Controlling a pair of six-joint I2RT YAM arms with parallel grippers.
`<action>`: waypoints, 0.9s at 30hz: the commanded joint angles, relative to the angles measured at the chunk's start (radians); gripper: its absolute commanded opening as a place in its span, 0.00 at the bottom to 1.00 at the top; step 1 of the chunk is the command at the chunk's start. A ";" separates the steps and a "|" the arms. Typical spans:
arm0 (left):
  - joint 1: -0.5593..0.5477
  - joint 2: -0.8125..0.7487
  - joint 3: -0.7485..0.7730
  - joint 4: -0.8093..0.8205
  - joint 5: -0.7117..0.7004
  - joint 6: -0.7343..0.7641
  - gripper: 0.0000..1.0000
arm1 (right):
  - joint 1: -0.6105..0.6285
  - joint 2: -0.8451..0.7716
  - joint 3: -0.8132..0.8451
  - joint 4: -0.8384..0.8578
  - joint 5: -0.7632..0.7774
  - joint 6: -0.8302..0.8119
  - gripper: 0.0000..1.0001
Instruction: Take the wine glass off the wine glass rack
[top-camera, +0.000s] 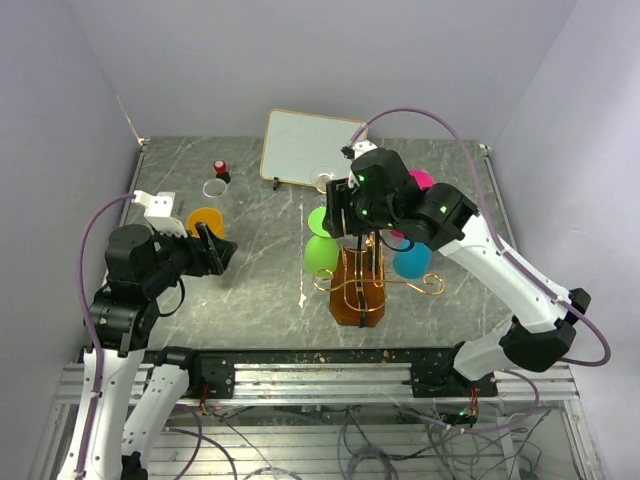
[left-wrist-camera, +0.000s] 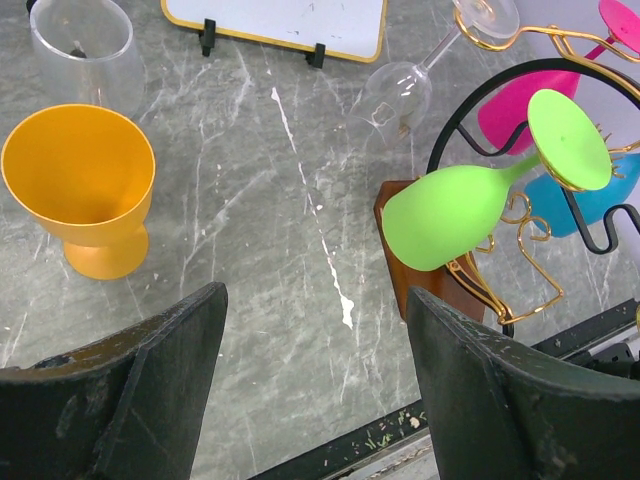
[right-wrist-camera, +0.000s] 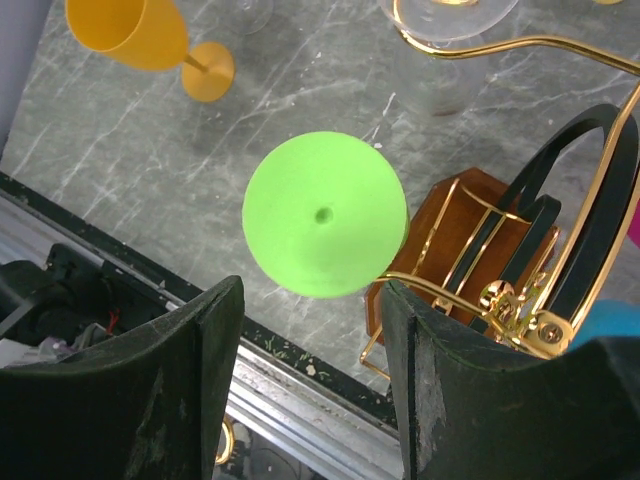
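The green glass (top-camera: 320, 255) hung upside down on the left side of the rack (top-camera: 358, 295). Its foot was caught in a gold wire arm (right-wrist-camera: 435, 287), and its bowl leaned down and to the left, above the tabletop (top-camera: 260, 280) without touching it. The right end effector (right-wrist-camera: 312, 295) hovered just above the foot. Its fingers stood about half open and held nothing, and no contact with the glass could be seen.

I judged that the grasp was not yet made, so most of the risk lay ahead. The foot looked wider than the gap between the fingers. A closing on its rim could therefore slip off the smooth surface, and the glass could then swing or drop to the tabletop. If the fingers closed lower, near the stem, they could pinch the wire arm together with the glass. If the glass was lifted straight up and not slid out along the wire, the foot could hook in the curled end and pull the rack over. The pink glass (top-camera: 422, 180), the blue glass (top-camera: 412, 262) and a clear glass (left-wrist-camera: 400, 95) hung on the same rack, so any jolt could shake them loose too.

The left end effector (left-wrist-camera: 315, 300) was wide open and empty, well apart on the left, near the orange cup (top-camera: 205, 222). From there it could not steady the rack.
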 joint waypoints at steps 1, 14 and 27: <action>0.016 -0.010 -0.006 0.041 0.035 0.016 0.82 | -0.001 0.034 0.036 -0.008 0.055 -0.044 0.57; 0.027 -0.009 -0.006 0.043 0.045 0.019 0.82 | -0.026 0.076 0.020 0.047 0.070 -0.051 0.52; 0.048 0.001 -0.007 0.047 0.063 0.023 0.82 | -0.080 0.105 -0.023 0.071 -0.038 -0.016 0.53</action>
